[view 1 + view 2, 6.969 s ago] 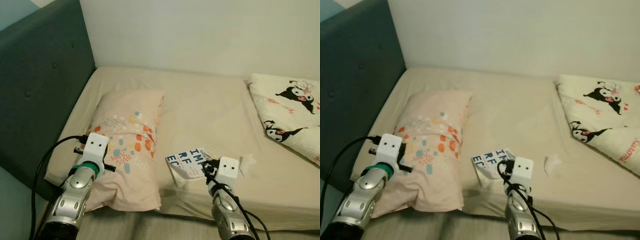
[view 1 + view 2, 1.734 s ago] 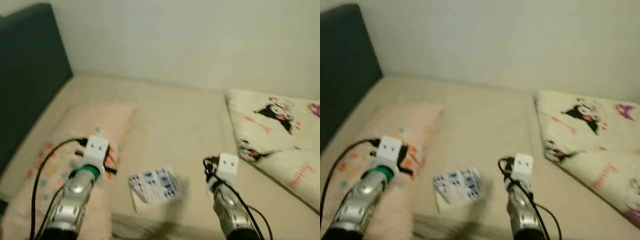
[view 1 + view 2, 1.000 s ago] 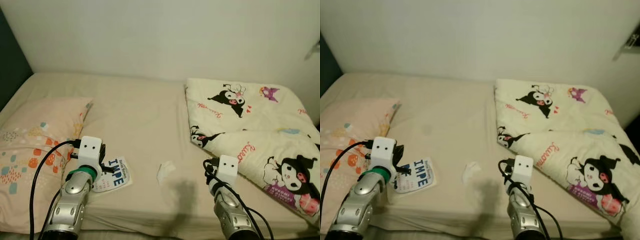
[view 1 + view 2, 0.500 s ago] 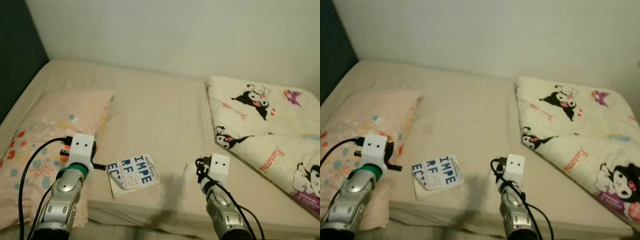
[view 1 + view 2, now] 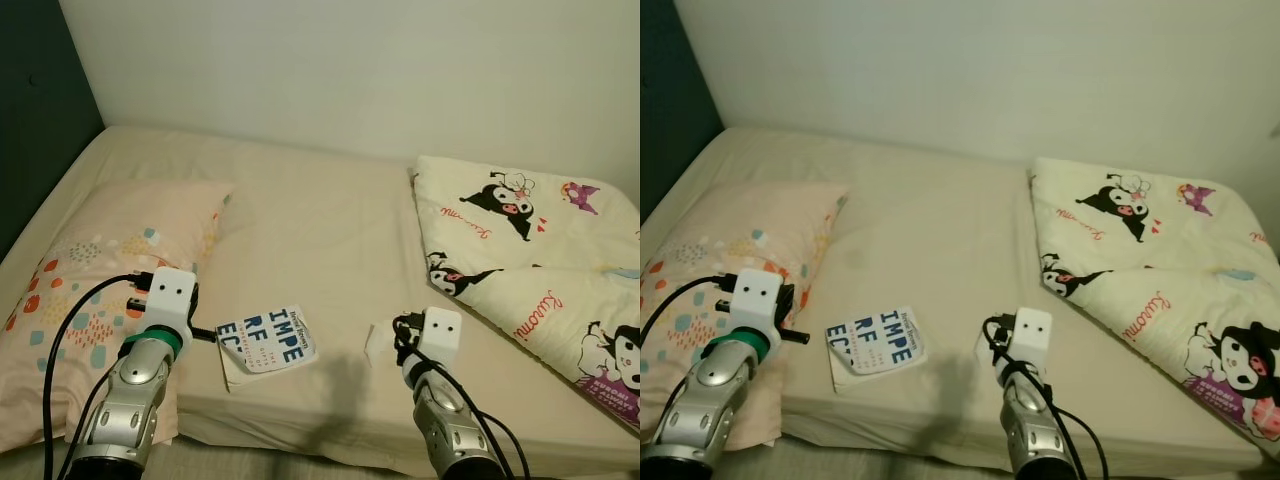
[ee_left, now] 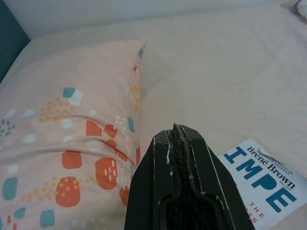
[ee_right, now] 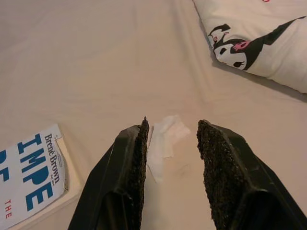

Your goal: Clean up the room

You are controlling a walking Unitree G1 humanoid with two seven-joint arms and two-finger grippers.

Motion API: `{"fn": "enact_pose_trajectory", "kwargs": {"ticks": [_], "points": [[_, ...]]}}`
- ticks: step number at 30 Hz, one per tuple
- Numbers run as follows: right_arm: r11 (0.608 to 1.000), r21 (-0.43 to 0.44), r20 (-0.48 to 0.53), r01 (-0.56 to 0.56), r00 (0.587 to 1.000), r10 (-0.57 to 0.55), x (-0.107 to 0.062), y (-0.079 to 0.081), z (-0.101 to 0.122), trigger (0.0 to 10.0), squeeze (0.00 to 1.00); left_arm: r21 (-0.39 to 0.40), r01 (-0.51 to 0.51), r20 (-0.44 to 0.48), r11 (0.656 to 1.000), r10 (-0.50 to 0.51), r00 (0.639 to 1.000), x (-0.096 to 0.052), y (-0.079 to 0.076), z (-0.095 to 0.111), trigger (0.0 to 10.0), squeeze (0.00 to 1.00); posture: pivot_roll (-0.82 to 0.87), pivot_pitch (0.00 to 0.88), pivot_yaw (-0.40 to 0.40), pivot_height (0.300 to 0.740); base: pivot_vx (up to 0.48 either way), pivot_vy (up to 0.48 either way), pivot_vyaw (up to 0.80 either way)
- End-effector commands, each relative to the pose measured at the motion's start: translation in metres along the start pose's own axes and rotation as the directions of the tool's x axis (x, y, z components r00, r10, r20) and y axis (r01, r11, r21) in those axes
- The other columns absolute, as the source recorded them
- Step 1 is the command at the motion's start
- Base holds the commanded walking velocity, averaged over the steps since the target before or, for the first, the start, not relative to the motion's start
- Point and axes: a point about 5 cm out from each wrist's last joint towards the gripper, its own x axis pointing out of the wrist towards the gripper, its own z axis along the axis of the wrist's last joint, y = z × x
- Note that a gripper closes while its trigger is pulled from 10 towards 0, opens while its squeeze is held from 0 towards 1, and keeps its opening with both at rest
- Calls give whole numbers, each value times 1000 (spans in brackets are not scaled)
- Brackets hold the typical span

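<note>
- The headboard [image 5: 40, 130] shows as a dark panel at the far left. Compared with a second ago the whole picture has hardly changed.
- The pillow [image 5: 95, 270] lies at the left of the bed [image 5: 310, 200], orange and teal spots up, as it did before.
- The left gripper [image 6: 178, 139] hovers high over the pillow's right edge with its fingers pressed together and nothing between them. It has kept this place relative to the body over the last second.
- The book [image 5: 265, 342], with a white cover and big blue letters, lies flat near the front edge of the bed, just right of the left gripper and untouched.
- The crumpled tissue [image 7: 165, 139] sits on the sheet right of the book. It is probably the next thing to clear.
- The right gripper [image 7: 170, 139] has come to hover short of the tissue, well above the bed, with its fingers apart. A move forward and down and a close should take it.
- The cartoon-print blanket [image 5: 540, 250] lies rumpled at the right and still needs straightening.
</note>
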Motion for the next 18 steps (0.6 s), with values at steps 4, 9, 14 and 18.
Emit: {"fn": "enact_pose_trajectory", "kwargs": {"ticks": [4,9,14,18], "points": [[1000,10,-23,15,1000,-15,-1,-4,-6,10000,0,5,14,-26,1000,-14,1000,-1,-3,-7,10000,0,140,3,-4,695,0,0,0],[1000,12,-22,16,1000,-15,-1,-4,-6,10000,0,6,18,-28,1000,-17,999,-1,-4,-7,10000,0,140,3,-4,675,0,0,0],[1000,13,-22,13,1000,-13,-1,-4,-6,10000,0,11,23,-37,1000,-23,999,-2,-5,-10,10000,0,140,3,-4,655,0,0,0],[1000,21,-30,13,999,-12,-1,-4,-7,10000,0,18,28,-46,999,-27,999,-2,-6,-11,10000,0,141,2,-3,630,0,0,0]]}}
